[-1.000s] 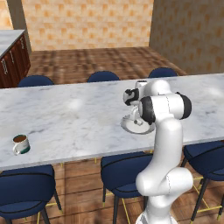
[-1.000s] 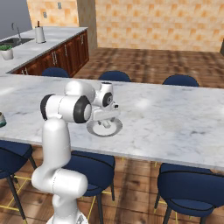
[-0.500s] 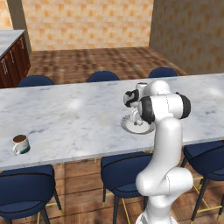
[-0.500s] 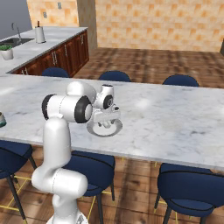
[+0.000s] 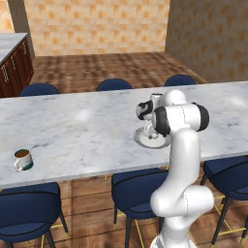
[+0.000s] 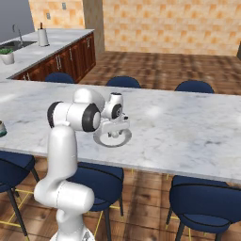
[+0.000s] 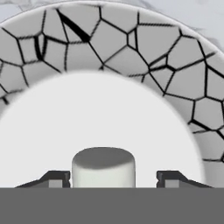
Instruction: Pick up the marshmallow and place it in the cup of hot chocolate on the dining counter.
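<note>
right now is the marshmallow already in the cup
No, the marshmallow sits on the plate between the gripper fingertips.

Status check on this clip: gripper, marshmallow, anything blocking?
Gripper open, fingertips either side of marshmallow on plate. Cup of hot chocolate far down dining counter. Nothing between.

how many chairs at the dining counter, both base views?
6 visible. Far side: three chair backs. Near side: one at left, one beside the arm, one at right. More may sit beyond the frame.
</note>
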You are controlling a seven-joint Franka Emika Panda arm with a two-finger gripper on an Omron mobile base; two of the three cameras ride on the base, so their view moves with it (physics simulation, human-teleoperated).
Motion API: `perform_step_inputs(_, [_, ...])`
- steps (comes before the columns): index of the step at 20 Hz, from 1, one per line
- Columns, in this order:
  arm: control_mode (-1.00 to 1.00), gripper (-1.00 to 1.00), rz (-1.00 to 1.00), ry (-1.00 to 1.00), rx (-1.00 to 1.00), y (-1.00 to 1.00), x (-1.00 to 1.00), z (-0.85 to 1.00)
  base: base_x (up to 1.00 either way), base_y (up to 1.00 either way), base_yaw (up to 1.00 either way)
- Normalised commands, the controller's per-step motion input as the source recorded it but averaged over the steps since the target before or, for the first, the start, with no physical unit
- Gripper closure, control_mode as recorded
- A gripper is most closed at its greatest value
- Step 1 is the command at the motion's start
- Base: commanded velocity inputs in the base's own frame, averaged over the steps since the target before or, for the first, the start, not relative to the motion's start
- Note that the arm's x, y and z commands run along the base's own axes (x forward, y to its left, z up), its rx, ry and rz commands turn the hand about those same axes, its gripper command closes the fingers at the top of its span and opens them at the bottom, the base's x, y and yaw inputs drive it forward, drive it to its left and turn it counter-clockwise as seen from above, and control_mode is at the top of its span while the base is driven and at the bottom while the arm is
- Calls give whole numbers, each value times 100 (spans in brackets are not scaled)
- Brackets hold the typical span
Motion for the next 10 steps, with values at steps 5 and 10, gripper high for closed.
perform_step_inputs(5, [-100,100,0,0,3,0,1,0,0,0,0])
perform_step_inputs(10, [-100,100,0,0,4,6,-3,0,0,0,0])
